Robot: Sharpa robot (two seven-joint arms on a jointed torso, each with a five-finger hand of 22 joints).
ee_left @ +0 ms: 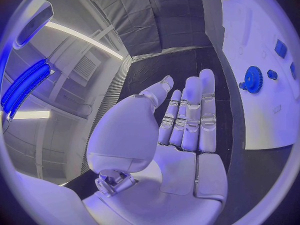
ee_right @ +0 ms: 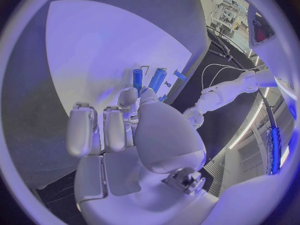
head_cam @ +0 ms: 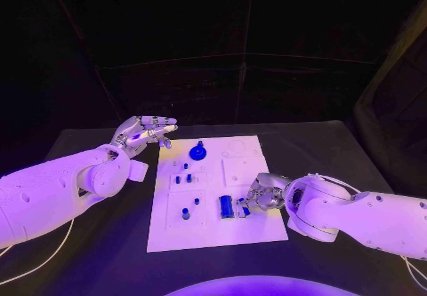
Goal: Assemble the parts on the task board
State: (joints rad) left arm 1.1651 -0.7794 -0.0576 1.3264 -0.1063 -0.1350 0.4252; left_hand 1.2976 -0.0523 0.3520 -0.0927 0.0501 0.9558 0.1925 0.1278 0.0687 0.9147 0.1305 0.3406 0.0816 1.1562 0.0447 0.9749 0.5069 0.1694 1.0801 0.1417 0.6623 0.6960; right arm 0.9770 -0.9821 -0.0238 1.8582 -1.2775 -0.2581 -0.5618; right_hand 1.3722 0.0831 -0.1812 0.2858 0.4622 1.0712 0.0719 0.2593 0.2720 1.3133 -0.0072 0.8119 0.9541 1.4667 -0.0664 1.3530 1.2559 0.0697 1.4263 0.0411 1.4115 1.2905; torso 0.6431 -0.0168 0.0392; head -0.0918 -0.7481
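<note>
- Right hand (head_cam: 264,196) sits low at the right edge of the task board (head_cam: 249,231), fingers curled in beside two blue cylinders (head_cam: 226,207) lying on their sides. From the head view I cannot tell whether a fingertip touches them or pinches anything; the right wrist view shows the fingers (ee_right: 115,127) bent toward the board surface with the cylinders (ee_right: 156,78) just beyond the tips, contact not resolved.
- Left hand (head_cam: 142,132) hovers off the board's far left corner, fingers extended and apart, holding nothing. Left wrist view confirms: palm flat, fingers (ee_left: 197,112) straight side by side, thumb splayed.
- Task board: white rectangular plate, long axis running away from the robot, centred on the black bench (head_cam: 107,246). Surface divided into shallow square recessed panels.
- Parts on board: a blue gear (head_cam: 198,151) near the far end, toothed disc with a hub, also seen in the left wrist view (ee_left: 253,79); several small blue pegs (head_cam: 182,179) standing in the middle-left panel; one short blue peg (head_cam: 186,213) in the near-left panel; the two cylinders near the right hand, close together, lying on their sides.
- Bench: dark, matte.
</note>
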